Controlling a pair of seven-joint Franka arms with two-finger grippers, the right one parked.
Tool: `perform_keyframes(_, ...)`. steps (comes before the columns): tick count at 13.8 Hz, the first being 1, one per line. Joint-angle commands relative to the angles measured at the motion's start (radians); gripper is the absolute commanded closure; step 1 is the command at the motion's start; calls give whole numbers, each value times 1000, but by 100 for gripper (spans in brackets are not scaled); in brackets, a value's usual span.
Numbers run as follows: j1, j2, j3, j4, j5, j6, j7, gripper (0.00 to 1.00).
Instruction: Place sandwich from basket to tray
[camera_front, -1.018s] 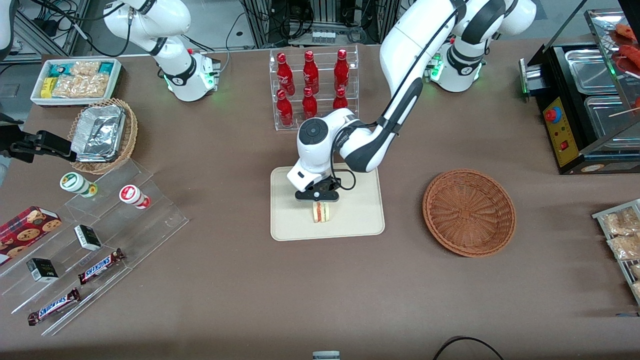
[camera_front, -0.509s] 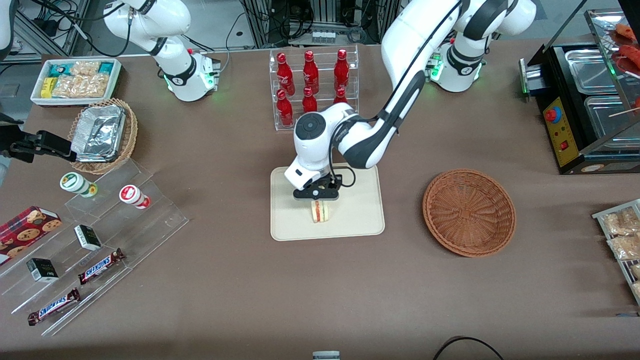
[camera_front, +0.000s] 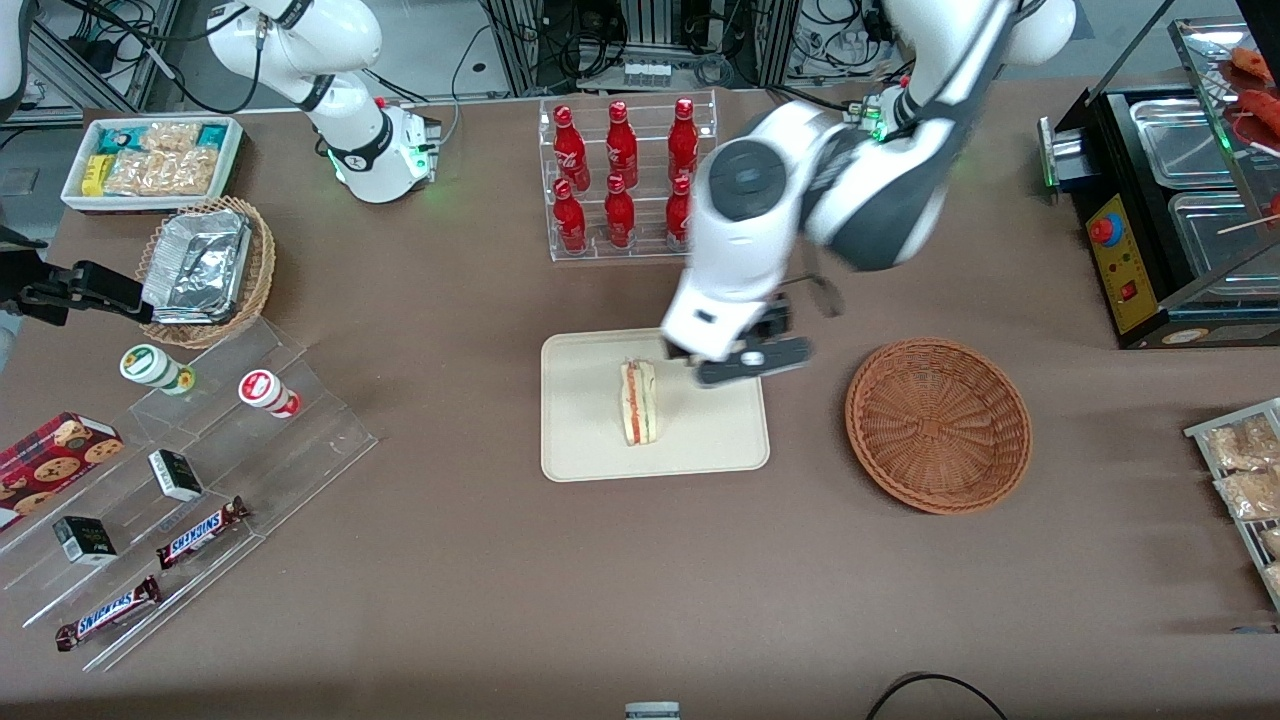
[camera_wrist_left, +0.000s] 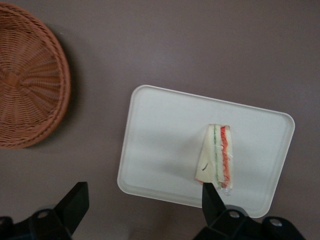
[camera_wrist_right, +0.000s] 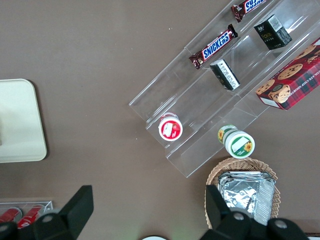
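The tray (camera_front: 600, 455) carries the sandwich (camera_front: 638, 402), standing on edge near its middle. The basket (camera_front: 938, 425) sits empty, well apart. The gripper (camera_front: 752, 362) hangs spread and empty above the tray's basket-side rim. Risk: the narrow wedge could topple if bumped.

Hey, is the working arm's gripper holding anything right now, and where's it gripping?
Nothing. The gripper is open and empty, above the tray's edge; the sandwich lies free on the tray.

Brown table (camera_front: 480, 560): tray (camera_front: 585, 450), basket (camera_front: 938, 425), bottle rack (camera_front: 628, 180), pincer (camera_front: 750, 362) above.
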Motion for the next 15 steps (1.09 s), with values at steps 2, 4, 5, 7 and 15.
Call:
perform_keyframes(2,145,-176,-9,-108,-23,-88,156,0)
perform_keyframes(4,214,-269,-7,-172,-23,-102,261,0)
perform_keyframes(5,255,-317,-7,-207,-23,-116,325,0)
perform_keyframes(7,313,-403,-6,-276,-21,-133,457,0)
perform_keyframes(15,482,-457,65,-259,-24,-214,769,0)
